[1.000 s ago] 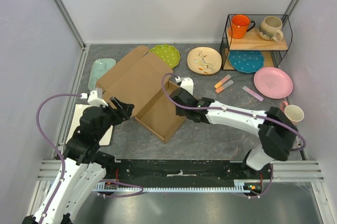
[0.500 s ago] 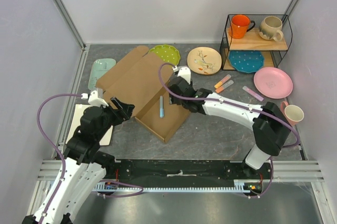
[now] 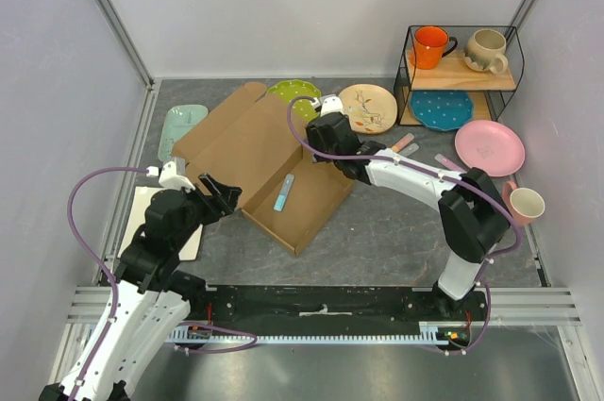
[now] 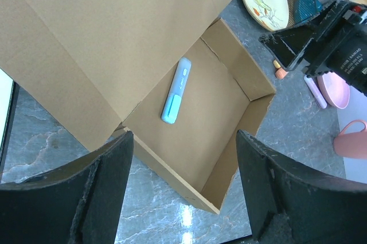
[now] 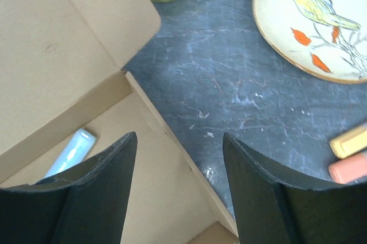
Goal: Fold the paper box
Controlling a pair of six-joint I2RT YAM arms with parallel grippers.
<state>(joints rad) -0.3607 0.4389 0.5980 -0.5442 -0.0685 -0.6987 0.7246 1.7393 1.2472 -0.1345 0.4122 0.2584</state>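
Observation:
The paper box (image 3: 304, 203) is brown cardboard and sits left of the table's middle, its lid flap (image 3: 236, 142) laid open toward the far left. A light blue pen (image 3: 283, 192) lies loose on the box floor, also seen in the left wrist view (image 4: 176, 89) and the right wrist view (image 5: 71, 152). My right gripper (image 3: 319, 148) hovers open and empty over the box's far right wall (image 5: 166, 123). My left gripper (image 3: 225, 195) is open and empty by the box's near left corner, above the front wall (image 4: 172, 166).
A green plate (image 3: 294, 97) and a bird plate (image 3: 366, 107) lie behind the box. Yellow and orange markers (image 5: 348, 155) lie to its right. A wire rack (image 3: 462, 71) holds mugs and a blue plate. A pink plate (image 3: 489, 147), a pink mug (image 3: 525, 203), a white tray (image 3: 142, 203) and a teal dish (image 3: 181, 125) are around.
My right gripper opened and let go of the blue pen, which now lies in the box. The right arm drew back toward the far wall. The left arm stayed still.

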